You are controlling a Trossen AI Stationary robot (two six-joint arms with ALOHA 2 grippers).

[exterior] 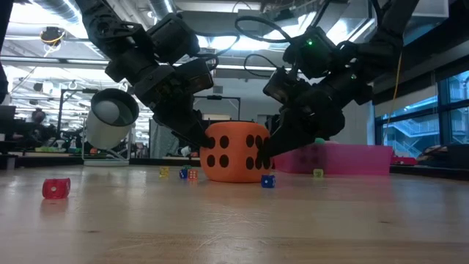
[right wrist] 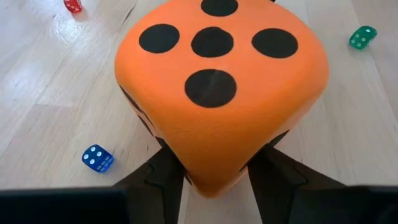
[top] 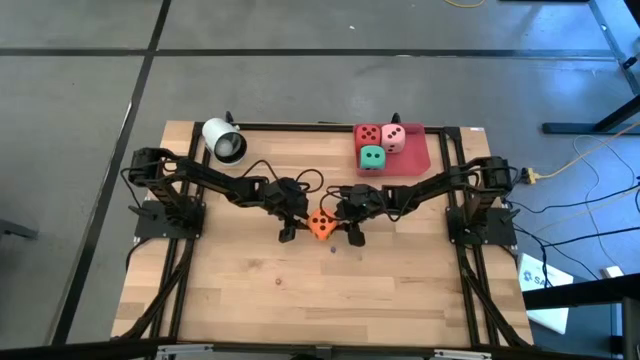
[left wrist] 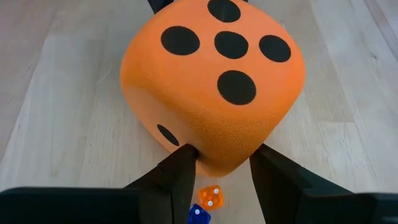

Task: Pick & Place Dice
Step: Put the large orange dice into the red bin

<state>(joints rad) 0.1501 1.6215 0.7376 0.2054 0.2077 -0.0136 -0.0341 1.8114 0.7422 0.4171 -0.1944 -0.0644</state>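
Nearest in the low view, a tiny red die (exterior: 56, 188) is lying alone on the bare front of the table (top: 300, 290), with more tiny dice, a blue one (exterior: 268, 181) among them, scattered farther back.

Behind them, mid-table, the orange die (top: 321, 225) is sitting between both arms. The left gripper (top: 291, 224) is pinching one lower corner of it between its fingers (left wrist: 180, 177); the right gripper (top: 353, 226) is straddling the opposite corner, its fingers (right wrist: 165, 177) pressing into the foam on either side. So both pairs of fingers are gripping the same cube from opposite sides, and it appears to be resting on or just above the wood; which, I cannot tell.

The cube looks light, soft and matt, so it should squash rather than slip, but a corner pinch is likely to let it roll out. Flat opposite faces would give a steadier hold, and one arm will probably need to let go before the other carries it.

Farther back on the right, the red tray (top: 432, 160) is holding the red die (top: 368, 134), the pink die (top: 394, 138) and the green die (top: 372, 158), touching one another, leaving bare tray toward the table's right edge. The path there looks open apart from the right arm's own links. Far left at the rear, the white cylinder (top: 224, 140) is lying well apart.
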